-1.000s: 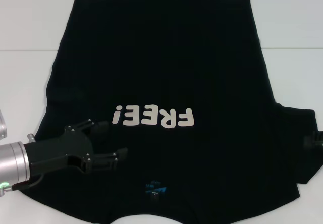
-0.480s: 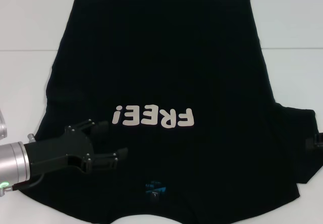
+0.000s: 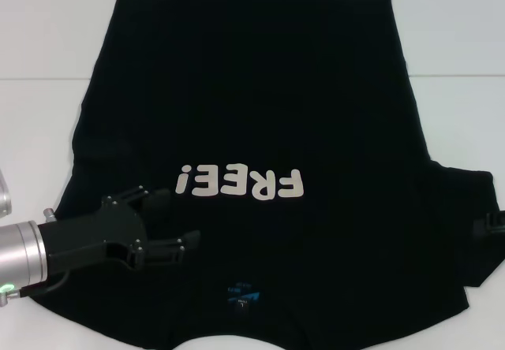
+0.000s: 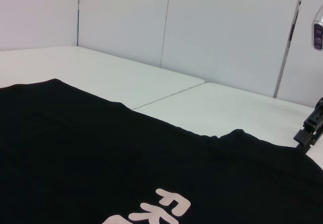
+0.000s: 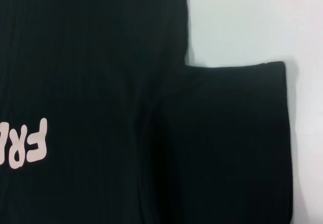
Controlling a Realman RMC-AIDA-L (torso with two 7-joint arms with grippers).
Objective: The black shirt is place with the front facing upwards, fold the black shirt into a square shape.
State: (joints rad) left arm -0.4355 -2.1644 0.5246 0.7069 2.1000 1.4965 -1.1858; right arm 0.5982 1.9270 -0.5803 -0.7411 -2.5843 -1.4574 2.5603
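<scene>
Black shirt (image 3: 260, 113) lies flat on the desk (image 3: 39, 129). Left gripper (image 3: 170, 224) hovers over its near-left part, fingers (image 3: 185, 242) spread, grasping nothing. Right gripper (image 3: 493, 224) sits at the shirt's right sleeve; its fingers' state cannot be told.

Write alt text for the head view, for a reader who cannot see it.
A black shirt lies spread front-up on a white table, its cream "FREE!" lettering upside down from the camera. The left claw sits open over the shirt's near-left part; only a sliver of the right claw shows at the right edge, by the sleeve.
</scene>
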